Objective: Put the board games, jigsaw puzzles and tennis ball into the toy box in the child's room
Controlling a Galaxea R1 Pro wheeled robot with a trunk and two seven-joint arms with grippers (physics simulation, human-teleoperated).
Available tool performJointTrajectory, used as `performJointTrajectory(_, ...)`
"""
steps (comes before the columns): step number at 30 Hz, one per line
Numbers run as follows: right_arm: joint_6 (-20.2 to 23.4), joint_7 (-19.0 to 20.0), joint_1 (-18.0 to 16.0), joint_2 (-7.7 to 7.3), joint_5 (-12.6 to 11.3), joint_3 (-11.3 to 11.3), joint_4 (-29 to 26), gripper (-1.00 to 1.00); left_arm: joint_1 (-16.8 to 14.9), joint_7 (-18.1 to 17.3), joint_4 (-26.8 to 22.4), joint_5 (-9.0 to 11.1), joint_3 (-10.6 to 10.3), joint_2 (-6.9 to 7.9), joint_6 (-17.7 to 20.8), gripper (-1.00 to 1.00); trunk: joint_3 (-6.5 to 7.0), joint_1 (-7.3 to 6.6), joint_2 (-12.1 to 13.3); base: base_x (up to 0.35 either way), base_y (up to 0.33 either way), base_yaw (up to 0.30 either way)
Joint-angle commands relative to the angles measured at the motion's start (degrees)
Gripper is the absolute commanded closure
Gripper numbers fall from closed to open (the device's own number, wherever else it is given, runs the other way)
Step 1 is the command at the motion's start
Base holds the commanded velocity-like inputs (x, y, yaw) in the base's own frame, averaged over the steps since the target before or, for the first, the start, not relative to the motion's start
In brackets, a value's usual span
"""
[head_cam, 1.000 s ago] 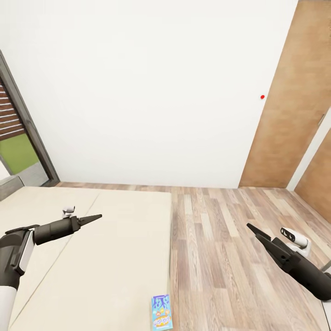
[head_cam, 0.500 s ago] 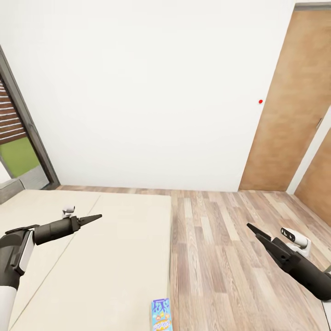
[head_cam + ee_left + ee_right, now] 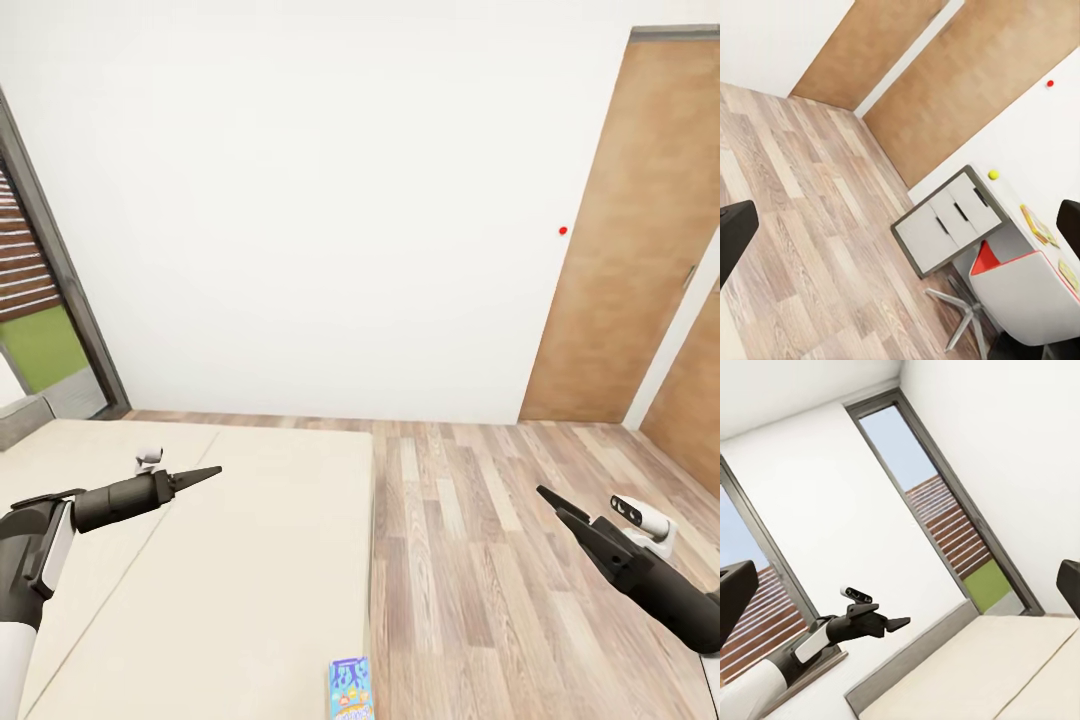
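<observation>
Lying lengthwise along bed (image 3: 200,560) edge: board game (image 3: 350,690) | both grippers' fingers spread, empty

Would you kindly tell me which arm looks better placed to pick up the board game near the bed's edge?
Probably the left: its pincer hangs above the bed, which carries the board game, while the right pincer hangs over the wooden floor beside it. Neither is near yet.

board game (image 3: 350,689) on the bed (image 3: 200,560) is cut off by the head view's edge.
</observation>
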Motion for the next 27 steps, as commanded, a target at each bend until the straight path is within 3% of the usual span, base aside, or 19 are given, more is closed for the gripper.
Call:
performJointTrajectory(1, 0.5, 0.1, -0.1, 0.00, -0.2, 0.0, 0.0, -1.00, -0.1, -0.1, 0.0, 0.1, 0.0, 0.01, 0.6, -1.00, -0.03, 0.04, -0.1, 0.000, 0.000, 0.000)
performJointTrajectory(27, 0.5, 0.1, -0.1, -0.05, -0.2, 0.0, 0.1, -1.00, -0.1, -0.2, 0.0, 0.1, 0.0, 0.01, 0.6, -1.00, 2.44, 0.04, -0.1, 0.000, 0.000, 0.000)
